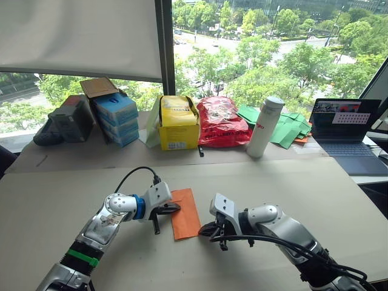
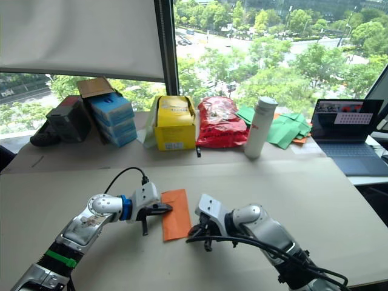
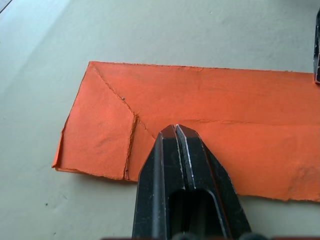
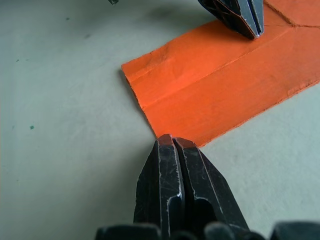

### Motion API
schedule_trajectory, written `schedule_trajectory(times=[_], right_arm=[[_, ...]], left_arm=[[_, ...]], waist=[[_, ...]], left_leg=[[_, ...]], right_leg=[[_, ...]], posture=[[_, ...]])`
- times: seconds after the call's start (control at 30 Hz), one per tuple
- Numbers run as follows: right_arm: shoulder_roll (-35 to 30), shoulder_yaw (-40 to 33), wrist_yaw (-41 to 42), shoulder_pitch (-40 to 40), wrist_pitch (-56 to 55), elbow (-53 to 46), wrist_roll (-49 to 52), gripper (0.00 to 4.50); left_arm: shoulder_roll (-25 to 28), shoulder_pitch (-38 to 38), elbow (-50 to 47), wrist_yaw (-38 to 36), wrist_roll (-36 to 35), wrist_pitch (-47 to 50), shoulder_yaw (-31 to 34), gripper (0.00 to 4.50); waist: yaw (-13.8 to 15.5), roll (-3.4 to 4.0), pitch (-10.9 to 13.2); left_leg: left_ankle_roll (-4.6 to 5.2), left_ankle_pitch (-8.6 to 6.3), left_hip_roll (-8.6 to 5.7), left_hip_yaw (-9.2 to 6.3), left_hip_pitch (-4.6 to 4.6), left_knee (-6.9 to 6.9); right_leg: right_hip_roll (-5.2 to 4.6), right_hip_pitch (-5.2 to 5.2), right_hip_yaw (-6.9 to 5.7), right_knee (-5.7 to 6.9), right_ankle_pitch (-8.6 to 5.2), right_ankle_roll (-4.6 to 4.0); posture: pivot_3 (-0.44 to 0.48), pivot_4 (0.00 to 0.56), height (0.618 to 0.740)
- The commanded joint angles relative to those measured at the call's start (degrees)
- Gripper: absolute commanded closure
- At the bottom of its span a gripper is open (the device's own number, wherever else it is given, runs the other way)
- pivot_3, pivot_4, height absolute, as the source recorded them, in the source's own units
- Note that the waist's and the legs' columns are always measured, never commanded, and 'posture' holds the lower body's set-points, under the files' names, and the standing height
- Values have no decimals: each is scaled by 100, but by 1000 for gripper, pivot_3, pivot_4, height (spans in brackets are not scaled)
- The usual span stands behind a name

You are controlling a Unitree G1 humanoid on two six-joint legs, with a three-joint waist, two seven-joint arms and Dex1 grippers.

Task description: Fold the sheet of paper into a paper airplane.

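Note:
The sheet of paper [image 1: 185, 215] is bright orange and lies flat on the beige table [image 1: 291, 188], folded into a long strip with a lengthwise crease and a folded-down corner [image 3: 100, 132] at one end. My left gripper [image 3: 175, 131] is shut, its tips resting on top of the strip near the middle crease, reaching in from the paper's left edge [image 1: 174, 208]. My right gripper [image 4: 172, 141] is shut too, its tips on the table right at the strip's near corner [image 1: 204, 230]. The left fingers [image 4: 245, 17] also show in the right wrist view.
Along the far side stand dark and blue boxes [image 1: 115, 118], a yellow box [image 1: 179, 124], a red crinkly bag [image 1: 220, 121], a white bottle [image 1: 265, 127], green papers [image 1: 291, 128] and an open laptop [image 1: 345, 130]. A black cable [image 1: 130, 176] loops from my left wrist.

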Motion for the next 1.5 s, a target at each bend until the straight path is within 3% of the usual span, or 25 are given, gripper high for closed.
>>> schedule_trajectory(times=[0.03,0.17,0.33,0.57,0.87,1.1,1.33,1.5], right_arm=[[149,-284,-28,98,44,-107,358,4463],[352,-1227,-72,188,-14,-672,1140,4463],[302,-1753,-233,316,133,-1072,1649,4463],[75,-1716,-479,498,18,-980,1548,4463],[75,-1637,-720,555,68,-1071,1619,4463],[524,-1771,-1061,-38,236,-1016,1903,4463],[868,-1304,-1399,-645,-17,-191,1371,4463],[653,-901,-1619,-785,48,458,697,4463]], left_arm=[[16,86,163,102,53,131,122,4500],[114,201,-449,60,-745,656,966,4500],[559,651,-960,-208,-1083,1025,1325,4500],[580,951,-1112,-216,-975,972,1061,4500],[-86,227,-664,-217,-868,803,483,4500],[-626,-462,-134,-220,-702,564,151,4500],[-821,-633,45,-267,-626,448,38,4500],[-792,-547,-38,-252,-578,468,76,4500]], waist=[[-1,-1,1],[-23,-5,30],[-8,-8,33],[66,-8,40],[79,-9,42],[69,-10,43],[63,-10,42],[71,-10,42]], left_leg=[[0,0,0,0,0,0],[-3,3,2,-1,-51,5],[-41,25,0,-1,-101,7],[-28,18,-7,-2,-125,26],[15,4,-7,-2,-122,60],[3,12,-5,1,-127,67],[-19,25,-6,2,-125,69],[-26,30,-6,4,-132,77]], right_leg=[[0,0,0,0,0,0],[1,-43,1,8,1,0],[5,-88,-21,7,2,1],[5,-85,-69,-5,3,7],[49,-73,-81,18,8,15],[86,-78,-67,19,9,15],[91,-74,-65,24,9,15],[90,-76,-66,31,10,17]], posture=[[0,150,740],[0,150,740],[0,150,740],[0,150,740],[0,150,740],[0,150,740],[0,150,740],[0,150,740]])
